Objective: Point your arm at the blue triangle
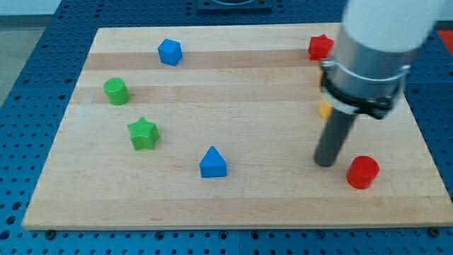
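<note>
The blue triangle (213, 163) lies on the wooden board (233, 198) below the middle, toward the view's bottom. My tip (325, 163) rests on the board well to the right of the blue triangle, at about the same height in the view, with bare board between them. A red cylinder (362, 172) stands just right of my tip. The arm's white and black body covers the upper right of the board.
A blue cube sits at top left. A green cylinder (116, 91) and a green star (143, 134) are at the left. A red star (320, 47) is at top right. A yellow block (324, 109) peeks out behind the arm.
</note>
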